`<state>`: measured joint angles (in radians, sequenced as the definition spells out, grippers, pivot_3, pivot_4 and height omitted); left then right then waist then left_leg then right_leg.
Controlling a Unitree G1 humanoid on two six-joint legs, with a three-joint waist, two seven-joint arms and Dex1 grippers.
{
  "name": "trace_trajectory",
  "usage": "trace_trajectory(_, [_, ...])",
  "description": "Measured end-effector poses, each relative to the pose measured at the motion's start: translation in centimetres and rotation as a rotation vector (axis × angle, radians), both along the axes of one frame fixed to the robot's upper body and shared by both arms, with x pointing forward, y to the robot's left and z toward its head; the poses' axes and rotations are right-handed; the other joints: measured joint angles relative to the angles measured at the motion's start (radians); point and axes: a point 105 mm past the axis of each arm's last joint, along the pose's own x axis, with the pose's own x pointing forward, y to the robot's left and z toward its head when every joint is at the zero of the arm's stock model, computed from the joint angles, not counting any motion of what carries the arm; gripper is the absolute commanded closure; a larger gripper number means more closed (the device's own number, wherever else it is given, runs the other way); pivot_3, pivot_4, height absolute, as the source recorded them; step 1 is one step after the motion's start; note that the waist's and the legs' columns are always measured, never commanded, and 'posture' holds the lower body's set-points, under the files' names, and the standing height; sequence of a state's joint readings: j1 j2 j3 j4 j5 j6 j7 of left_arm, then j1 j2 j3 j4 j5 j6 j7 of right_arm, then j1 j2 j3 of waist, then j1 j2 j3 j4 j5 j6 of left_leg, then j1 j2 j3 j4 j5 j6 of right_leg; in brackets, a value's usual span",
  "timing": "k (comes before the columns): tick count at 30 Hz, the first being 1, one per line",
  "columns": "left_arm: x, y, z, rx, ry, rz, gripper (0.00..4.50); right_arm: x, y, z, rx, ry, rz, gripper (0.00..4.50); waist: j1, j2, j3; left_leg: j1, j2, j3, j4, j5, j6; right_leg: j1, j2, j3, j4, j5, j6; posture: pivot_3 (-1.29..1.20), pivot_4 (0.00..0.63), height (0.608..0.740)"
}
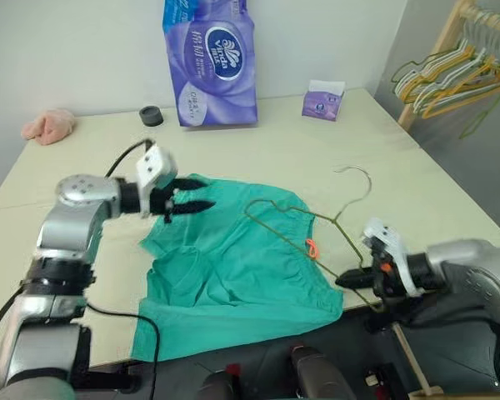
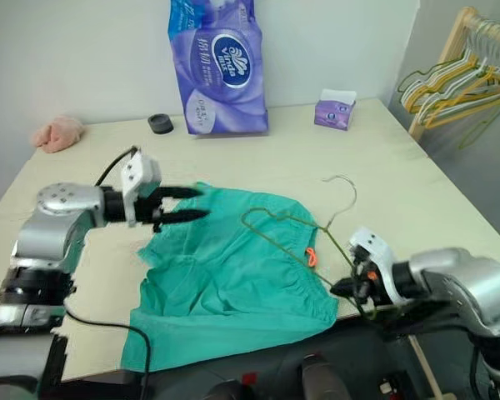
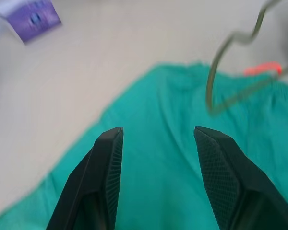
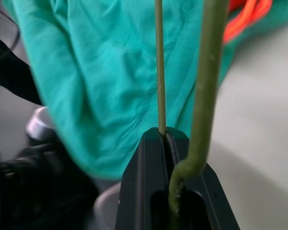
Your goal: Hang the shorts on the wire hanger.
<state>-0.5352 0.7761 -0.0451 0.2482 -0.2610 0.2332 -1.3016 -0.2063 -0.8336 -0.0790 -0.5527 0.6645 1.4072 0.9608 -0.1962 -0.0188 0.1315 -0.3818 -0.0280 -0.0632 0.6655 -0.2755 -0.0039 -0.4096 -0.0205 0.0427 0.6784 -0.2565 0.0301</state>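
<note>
Beige table (image 1: 317,142), shorts (image 1: 233,275) beneath parted left fingers (image 3: 108,163), right fingers (image 4: 149,191) clamping wire hanger (image 1: 317,218)

- Silver-grey metal arm casings, rounded at the joints, with small dark screw holes
- White wrist blocks behind each pincer, left pincer (image 1: 193,202) and right pincer (image 1: 343,281)
- Black ribbed fingers (image 3: 105,177)
- Black cables looping along the left arm

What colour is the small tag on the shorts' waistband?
Orange. The tag on the teal-green shorts shows best in the right eye view, beside the wire hanger.
</note>
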Motion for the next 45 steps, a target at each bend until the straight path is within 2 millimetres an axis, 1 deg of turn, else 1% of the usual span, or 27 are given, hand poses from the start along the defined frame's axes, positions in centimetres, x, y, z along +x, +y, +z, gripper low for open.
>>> trace_trajectory(2, [-0.7, -0.8, -1.0, 0.012, 0.023, -0.061, 2.04, -0.9, -0.4, -0.1, 0.017, 0.029, -0.025, 4.5, 0.003, -0.001, 0.0, 0.0, 0.0, 0.0, 0.001, 0.0, 0.0, 0.002, 0.0, -0.001, 0.0, 0.0, 0.0, -0.3, 0.125, 0.74])
trace_trajectory(5, [-1.2, -1.4, -0.7, 0.027, -0.004, -0.126, 2.04, -2.0, -1.8, -0.8, 0.023, 0.092, -0.112, 4.5, 0.009, -0.001, 0.0, 0.001, -0.001, 0.0, 0.002, 0.0, 0.0, 0.003, 0.0, -0.001, -0.003, -0.002, 0.003, -0.31, 0.128, 0.74])
trace_trajectory(11, [-1.5, -2.4, -0.6, 0.025, -0.012, -0.178, 2.04, -3.0, -4.5, -1.7, 0.037, 0.202, -0.286, 4.5, 0.001, -0.001, 0.0, 0.002, -0.001, 0.001, 0.0, 0.0, 0.0, 0.003, 0.001, 0.0, -0.002, -0.003, 0.005, -0.31, 0.132, 0.74])
trace_trajectory(14, [-1.4, -2.7, -0.4, 0.04, -0.034, -0.199, 2.04, -3.6, -5.2, -2.2, 0.051, 0.259, -0.335, 4.5, 0.0, -0.001, 0.001, 0.002, 0.0, 0.001, 0.0, 0.0, 0.0, 0.003, 0.001, 0.0, -0.002, -0.003, 0.005, -0.31, 0.134, 0.74])
trace_trajectory(18, [-1.4, -2.8, -0.5, 0.054, -0.048, -0.207, 2.04, -4.1, -5.6, -2.7, 0.055, 0.292, -0.365, 4.5, 0.0, -0.001, 0.001, 0.002, 0.0, 0.002, 0.0, 0.0, 0.0, 0.003, 0.001, 0.0, -0.002, -0.003, 0.005, -0.3, 0.136, 0.74])
trace_trajectory(22, [-1.3, -2.9, -0.5, 0.053, -0.053, -0.202, 2.04, -4.3, -5.0, -3.0, 0.063, 0.314, -0.339, 4.5, 0.0, -0.001, 0.001, 0.002, 0.0, 0.002, 0.0, 0.0, 0.0, 0.003, 0.001, 0.001, -0.003, -0.003, 0.005, -0.29, 0.136, 0.74])
trace_trajectory(25, [-1.2, -2.9, -0.5, 0.056, -0.059, -0.193, 2.04, -4.1, -4.8, -3.4, 0.066, 0.34, -0.339, 4.5, 0.001, -0.001, 0.001, 0.002, 0.0, 0.002, 0.0, 0.0, 0.0, 0.003, 0.001, 0.001, -0.003, -0.003, 0.005, -0.29, 0.134, 0.74])
trace_trajectory(28, [-1.2, -2.9, -0.5, 0.058, -0.064, -0.194, 2.04, -3.7, -4.4, -3.1, 0.085, 0.351, -0.313, 4.5, 0.001, -0.001, 0.001, 0.002, 0.0, 0.002, 0.0, 0.0, 0.0, 0.003, 0.001, 0.001, -0.003, -0.003, 0.005, -0.28, 0.134, 0.74])
trace_trajectory(30, [-1.2, -2.9, -0.5, 0.061, -0.071, -0.191, 2.04, -3.2, -4.2, -2.7, 0.098, 0.348, -0.299, 4.5, 0.0, -0.002, 0.001, 0.002, 0.0, 0.002, 0.0, 0.0, 0.0, 0.003, 0.001, 0.001, -0.003, -0.003, 0.005, -0.28, 0.132, 0.74])
trace_trajectory(34, [-1.0, -2.9, -0.5, 0.066, -0.09, -0.17, 2.04, -1.3, -3.3, -1.7, 0.156, 0.362, -0.262, 4.5, 0.001, -0.002, 0.002, 0.002, 0.0, 0.002, -0.001, 0.0, 0.0, 0.003, 0.002, 0.001, -0.003, -0.003, 0.005, -0.26, 0.134, 0.74])
trace_trajectory(36, [-0.8, -2.8, -0.5, 0.066, -0.099, -0.158, 2.04, -0.9, -2.9, -1.9, 0.164, 0.392, -0.25, 4.5, 0.002, -0.002, 0.002, 0.001, 0.0, 0.001, -0.001, 0.0, 0.0, 0.003, 0.002, 0.001, -0.003, -0.003, 0.005, -0.25, 0.131, 0.74])
trace_trajectory(39, [-0.5, -2.8, -0.3, 0.06, -0.124, -0.129, 2.04, -0.5, -2.5, -2.8, 0.139, 0.436, -0.253, 4.5, 0.006, -0.002, 0.002, 0.001, 0.0, 0.002, 0.0, 0.0, 0.0, 0.003, 0.001, 0.001, -0.004, -0.003, 0.005, -0.23, 0.126, 0.74])
trace_trajectory(42, [-0.1, -2.8, 0.0, 0.047, -0.151, -0.103, 2.04, 0.8, -1.5, -3.3, 0.152, 0.451, -0.26, 4.5, 0.007, -0.002, 0.002, 0.002, 0.0, 0.002, 0.0, 0.0, 0.0, 0.003, 0.001, 0.001, -0.003, -0.003, 0.005, -0.22, 0.122, 0.74])
trace_trajectory(45, [0.0, -2.8, 0.1, 0.041, -0.163, -0.086, 2.04, 2.2, -0.5, -3.3, 0.171, 0.446, -0.265, 4.5, 0.006, -0.002, 0.002, 0.001, 0.0, 0.002, -0.001, 0.0, 0.0, 0.003, 0.001, 0.001, -0.003, -0.002, 0.004, -0.22, 0.118, 0.74])
